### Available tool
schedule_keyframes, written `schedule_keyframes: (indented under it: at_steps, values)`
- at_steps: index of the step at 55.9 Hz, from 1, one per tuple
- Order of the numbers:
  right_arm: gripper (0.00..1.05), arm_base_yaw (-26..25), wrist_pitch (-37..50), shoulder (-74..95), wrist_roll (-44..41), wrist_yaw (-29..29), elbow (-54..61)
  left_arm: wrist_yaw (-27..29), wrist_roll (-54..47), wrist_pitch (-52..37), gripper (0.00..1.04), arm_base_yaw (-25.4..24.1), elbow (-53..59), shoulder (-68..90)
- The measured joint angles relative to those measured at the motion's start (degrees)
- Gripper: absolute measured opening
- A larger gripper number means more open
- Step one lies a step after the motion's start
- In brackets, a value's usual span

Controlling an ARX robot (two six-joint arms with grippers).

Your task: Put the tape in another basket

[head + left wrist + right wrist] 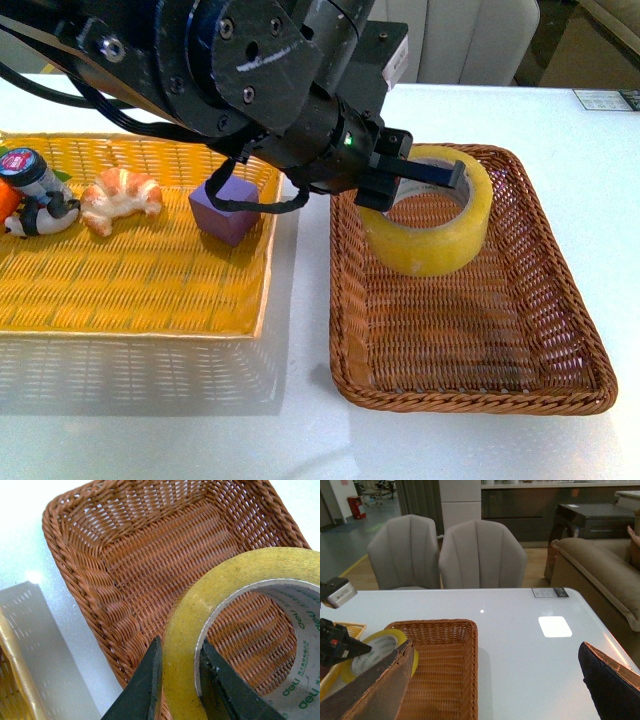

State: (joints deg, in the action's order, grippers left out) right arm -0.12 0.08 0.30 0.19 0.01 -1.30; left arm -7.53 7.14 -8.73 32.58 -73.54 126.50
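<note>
Glossy tape (430, 240), perhaps touching woven basket (470, 398)

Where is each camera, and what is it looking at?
Front: on the body, facing the table; left arm shows.
Left wrist: looks down into the basket; left gripper pinches the tape.
Right wrist: looks across the table toward chairs; open right gripper shows.
All three share tape and basket.

Bare basket (470, 340) floor beside the tape (430, 248)
</note>
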Motion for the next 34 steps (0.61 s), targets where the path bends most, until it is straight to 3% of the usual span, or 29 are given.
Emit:
schedule_keyframes:
  at_steps: [21, 27, 34]
  values:
    - [0.96, 0.0, 0.0, 0.0, 0.0, 0.0, 0.0, -0.66, 0.02, 1.14, 0.16, 2.4, -1.16, 2.1]
    - [0.96, 0.0, 0.0, 0.0, 0.0, 0.0, 0.0, -1.07, 0.15, 0.61, 0.43, 2.8, -1.25, 2.16]
    - [0.96, 0.0, 0.0, 0.0, 0.0, 0.0, 0.0, -0.35, 0.46, -1.29, 0.64, 2.58, -0.55, 1.7]
